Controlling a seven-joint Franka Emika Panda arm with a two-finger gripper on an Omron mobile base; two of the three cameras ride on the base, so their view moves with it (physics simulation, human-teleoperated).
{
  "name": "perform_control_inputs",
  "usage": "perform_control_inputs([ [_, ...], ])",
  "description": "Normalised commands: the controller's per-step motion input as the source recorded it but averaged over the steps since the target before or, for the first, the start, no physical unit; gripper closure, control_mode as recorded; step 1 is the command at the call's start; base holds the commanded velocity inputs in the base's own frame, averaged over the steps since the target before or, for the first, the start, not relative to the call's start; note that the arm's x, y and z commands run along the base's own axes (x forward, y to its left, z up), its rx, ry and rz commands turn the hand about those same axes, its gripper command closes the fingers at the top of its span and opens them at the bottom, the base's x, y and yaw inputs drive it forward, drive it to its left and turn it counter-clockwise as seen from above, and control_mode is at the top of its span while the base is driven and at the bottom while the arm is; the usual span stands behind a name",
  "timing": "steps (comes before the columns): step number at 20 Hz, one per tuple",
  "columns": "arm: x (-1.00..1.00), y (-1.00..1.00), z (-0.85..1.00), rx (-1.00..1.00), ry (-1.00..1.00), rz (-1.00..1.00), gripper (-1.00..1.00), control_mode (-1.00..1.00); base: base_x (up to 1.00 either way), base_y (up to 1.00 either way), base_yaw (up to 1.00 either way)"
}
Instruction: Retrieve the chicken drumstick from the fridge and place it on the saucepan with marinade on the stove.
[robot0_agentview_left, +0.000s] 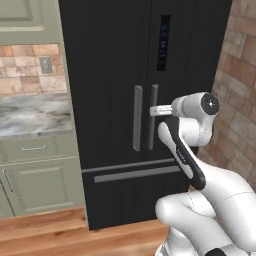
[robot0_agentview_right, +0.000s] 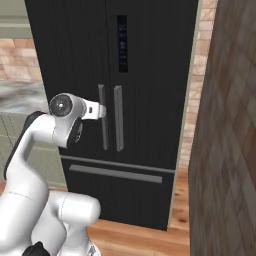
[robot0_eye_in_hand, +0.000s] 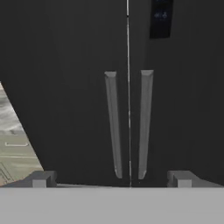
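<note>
We face the fridge with both of its doors shut, so the chicken drumstick, which we take to be inside, is hidden from us. We judge the drumstick will be light, a little soft and likely greasy, best pinched across its thick meaty middle rather than its thin end (a firm but gentle squeeze should do). First a door has to come open, and the stiff grey handles running upright either side of the centre seam are the place to take hold.

Our arm reaches forward at about handle height, wrist tilted, the hand pointed forward and down at the doors. The claw stands wide and empty, its fingertips spread to either side of the two handles and apart from them. To the left, a marble tabletop sits above pale green cabinets.
</note>
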Motion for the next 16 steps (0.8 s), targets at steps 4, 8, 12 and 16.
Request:
perform_control_inputs([
  [4, 0.00, 0.02, 0.00, 0.03, -0.22, 0.00, -1.00, -1.00, 0.00, 0.00, 0.00],
  [8, 0.00, 0.03, 0.00, 0.04, -0.19, 0.00, -1.00, -1.00, 0.00, 0.00, 0.00],
  [12, 0.00, 0.07, 0.00, 0.03, -0.17, 0.00, -1.00, -1.00, 0.00, 0.00, 0.00],
  [16, 0.00, 0.02, 0.00, 0.02, -0.16, 0.00, -1.00, -1.00, 0.00, 0.00, 0.00],
])
